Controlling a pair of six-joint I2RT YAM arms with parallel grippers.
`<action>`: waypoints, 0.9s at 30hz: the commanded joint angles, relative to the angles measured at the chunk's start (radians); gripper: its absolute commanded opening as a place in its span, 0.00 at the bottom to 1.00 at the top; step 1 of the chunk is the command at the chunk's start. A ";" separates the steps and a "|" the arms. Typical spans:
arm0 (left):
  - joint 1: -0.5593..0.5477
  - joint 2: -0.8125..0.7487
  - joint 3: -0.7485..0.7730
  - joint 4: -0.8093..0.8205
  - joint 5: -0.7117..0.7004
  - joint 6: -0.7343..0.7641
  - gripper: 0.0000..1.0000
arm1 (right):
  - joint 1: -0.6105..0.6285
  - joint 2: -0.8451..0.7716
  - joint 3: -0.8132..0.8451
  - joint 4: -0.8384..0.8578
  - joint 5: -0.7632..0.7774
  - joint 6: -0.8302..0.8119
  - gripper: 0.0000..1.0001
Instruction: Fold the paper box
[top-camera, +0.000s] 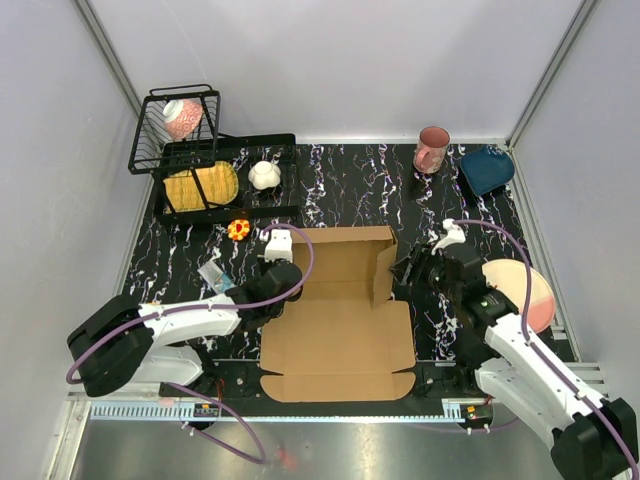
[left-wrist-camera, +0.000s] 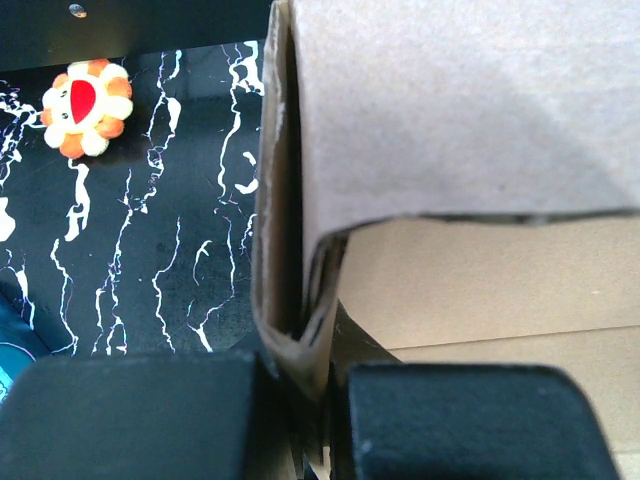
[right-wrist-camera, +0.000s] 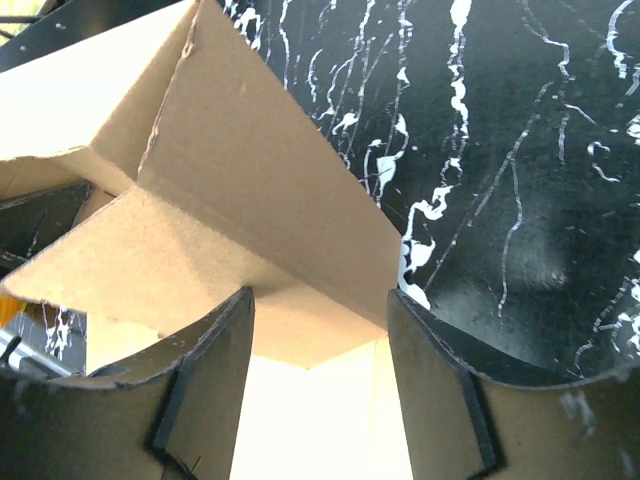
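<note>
The paper box (top-camera: 340, 325) is a brown cardboard sheet lying mid-table, its back and side flaps partly raised. My left gripper (top-camera: 272, 278) is at the box's left side, shut on a doubled-over cardboard flap (left-wrist-camera: 292, 290) that stands upright between its black pads (left-wrist-camera: 140, 415). My right gripper (top-camera: 405, 272) is at the raised right flap (top-camera: 383, 270). In the right wrist view its fingers (right-wrist-camera: 215, 385) stand wide apart, and the corner of that flap (right-wrist-camera: 250, 210) reaches down between their tips without being squeezed.
A black dish rack (top-camera: 215, 175) and wire basket (top-camera: 180, 118) stand back left, with a flower toy (top-camera: 238, 229) (left-wrist-camera: 86, 107) just in front. A pink mug (top-camera: 432, 150) and blue dish (top-camera: 487, 168) sit back right. A pink plate (top-camera: 525, 295) lies by the right arm.
</note>
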 joint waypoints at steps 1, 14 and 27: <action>-0.001 -0.002 0.026 0.033 0.019 0.019 0.00 | -0.002 0.054 0.003 0.122 -0.093 -0.039 0.64; -0.003 -0.006 0.014 0.105 0.099 0.065 0.00 | -0.004 0.232 -0.010 0.395 -0.025 -0.071 0.67; -0.009 -0.012 0.028 0.148 0.182 0.109 0.00 | 0.001 0.430 0.047 0.524 0.059 -0.107 0.49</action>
